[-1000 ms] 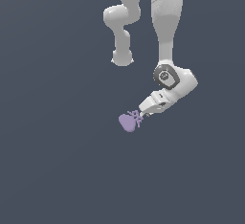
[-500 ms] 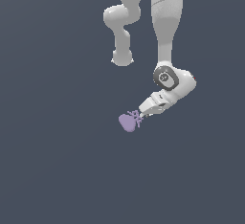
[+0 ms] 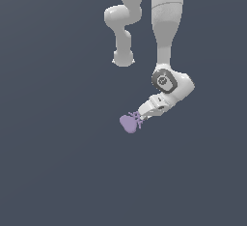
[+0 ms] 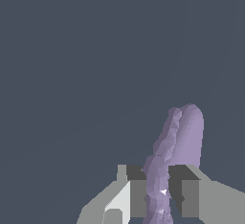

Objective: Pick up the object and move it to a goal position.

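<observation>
The object (image 3: 128,123) is a small pale-purple strawberry-like blob with a rounded body and a spiky tuft. In the exterior view it sits unheld at the tip of my gripper (image 3: 139,119), with the tuft end toward the fingers and the rounded body sticking out to the exterior view's left. In the wrist view the object (image 4: 184,137) runs as a narrow purple strip between the two grey fingers (image 4: 135,189), which stand open around its tuft end. My gripper (image 4: 159,192) is open around it.
Only a plain dark grey-blue backdrop surrounds the arm in both views. The white arm (image 3: 166,32) comes down from above, with its elbow link (image 3: 123,41) to the exterior view's left of it.
</observation>
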`<state>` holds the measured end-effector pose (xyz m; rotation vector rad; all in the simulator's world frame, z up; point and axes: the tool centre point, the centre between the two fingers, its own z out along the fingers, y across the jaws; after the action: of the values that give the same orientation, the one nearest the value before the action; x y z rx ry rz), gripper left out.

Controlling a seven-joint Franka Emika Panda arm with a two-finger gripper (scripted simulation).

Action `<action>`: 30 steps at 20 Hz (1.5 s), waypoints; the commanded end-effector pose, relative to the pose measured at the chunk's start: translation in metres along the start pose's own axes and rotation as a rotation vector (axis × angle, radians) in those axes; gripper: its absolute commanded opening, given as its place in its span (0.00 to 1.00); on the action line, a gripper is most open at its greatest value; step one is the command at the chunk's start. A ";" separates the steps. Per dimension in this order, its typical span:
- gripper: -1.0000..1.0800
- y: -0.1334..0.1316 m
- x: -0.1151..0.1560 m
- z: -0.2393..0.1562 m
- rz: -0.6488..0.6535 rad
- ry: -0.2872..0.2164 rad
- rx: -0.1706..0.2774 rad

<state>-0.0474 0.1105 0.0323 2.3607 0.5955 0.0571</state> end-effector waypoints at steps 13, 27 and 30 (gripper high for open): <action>0.00 0.009 -0.005 -0.001 0.000 0.000 0.000; 0.00 0.105 -0.054 -0.017 0.002 -0.004 0.002; 0.00 0.138 -0.071 -0.022 0.002 -0.005 0.002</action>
<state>-0.0583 0.0164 0.1319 2.3621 0.5918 0.0522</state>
